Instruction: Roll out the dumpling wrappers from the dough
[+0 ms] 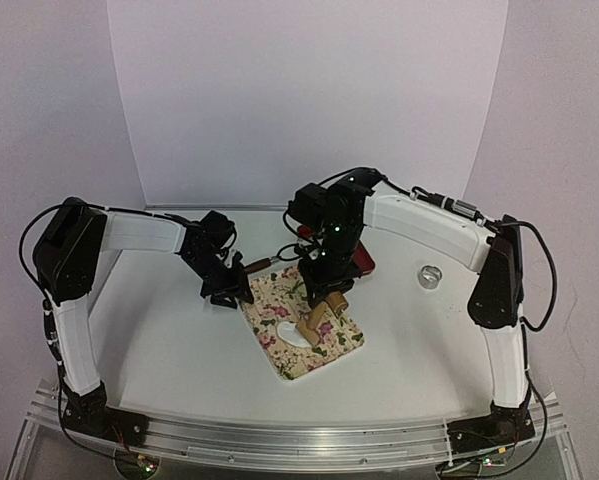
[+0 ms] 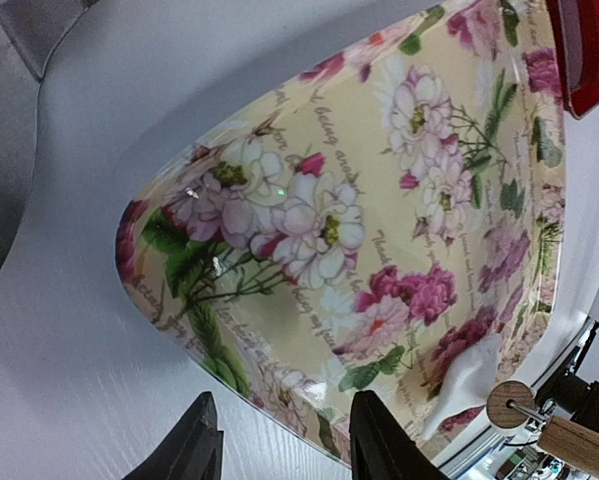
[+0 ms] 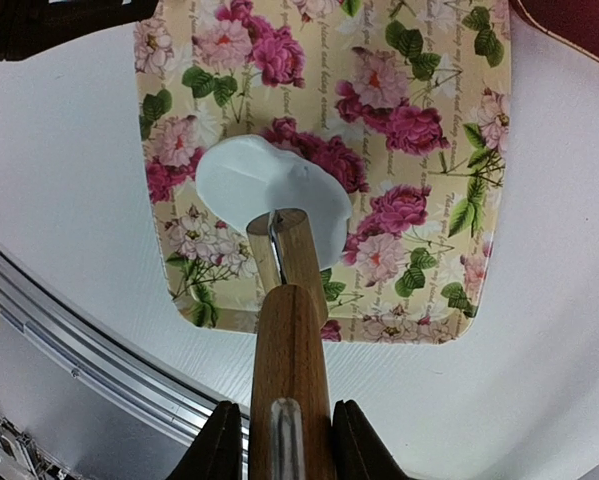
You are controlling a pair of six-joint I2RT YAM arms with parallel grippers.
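Note:
A flattened, uneven patch of white dough [image 3: 269,190] lies on the floral mat [image 3: 419,120]; it also shows in the top view [image 1: 289,334]. My right gripper [image 3: 284,440] is shut on the handle of a wooden roller [image 3: 291,340]. The roller's drum rests on the near edge of the dough. My left gripper [image 2: 289,445] is open at the mat's left corner [image 2: 279,240], one finger [image 2: 384,440] over the mat's edge and the other [image 2: 194,445] over the table. No separate round dumpling wrapper is in view.
A shiny metal ring cutter [image 1: 430,276] stands on the table to the right. A red tray [image 1: 361,262] sits behind the mat, partly hidden by the right arm. The white wall is at the back and a metal rail [image 1: 279,440] runs along the near edge.

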